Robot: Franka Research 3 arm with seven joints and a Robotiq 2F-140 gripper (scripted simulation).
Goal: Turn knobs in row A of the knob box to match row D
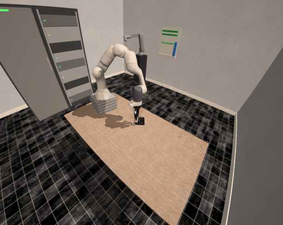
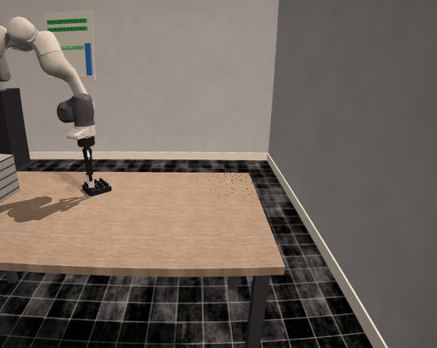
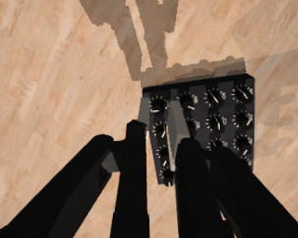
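Black, the knob box (image 1: 141,124) (image 2: 99,192) (image 3: 201,110) lies beneath the fingers and extends to one side of them. The gripper (image 1: 136,119) (image 2: 90,184) (image 3: 157,113) holds its fingers narrowly apart over an outer line of knobs; whether they grip one, I cannot tell. That line runs from the fingertips back below the palm. The box's longer axis is unclear, the printed names are too small, and dark finger linkages hide several knobs.
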